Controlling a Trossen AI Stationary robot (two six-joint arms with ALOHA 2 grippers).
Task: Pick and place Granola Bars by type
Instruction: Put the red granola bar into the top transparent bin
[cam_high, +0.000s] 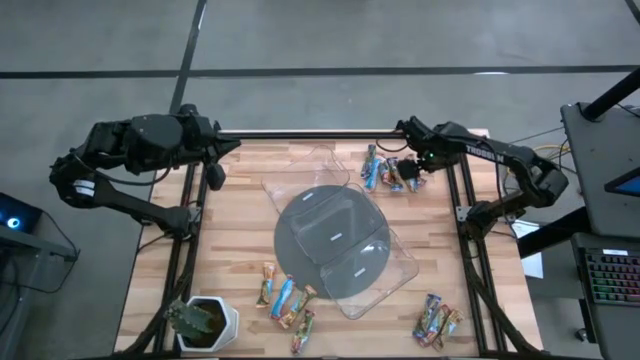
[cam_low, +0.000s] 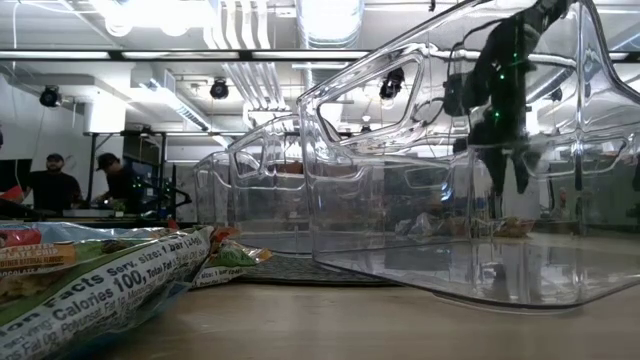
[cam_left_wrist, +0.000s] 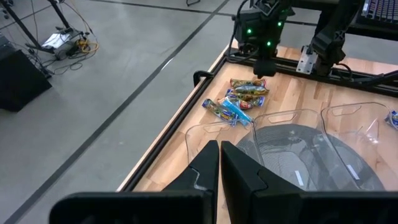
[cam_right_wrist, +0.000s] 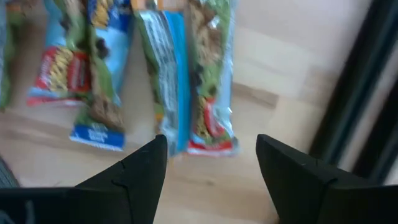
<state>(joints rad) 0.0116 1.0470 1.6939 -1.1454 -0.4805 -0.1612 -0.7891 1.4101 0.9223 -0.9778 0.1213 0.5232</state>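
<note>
Granola bars lie in three heaps. One heap is by the table's far right edge, and also shows in the left wrist view. A second heap is near the front, and a third sits at the near right corner. My right gripper is open and hovers just above the far right heap. Its fingers stand on either side of the end of a blue-green bar without touching it. My left gripper is shut and waits above the table's far left part.
A grey disc lies mid-table with clear plastic trays on and beside it. A white-potted plant stands at the near left corner. The black table frame runs close to the right gripper. People sit in the room behind.
</note>
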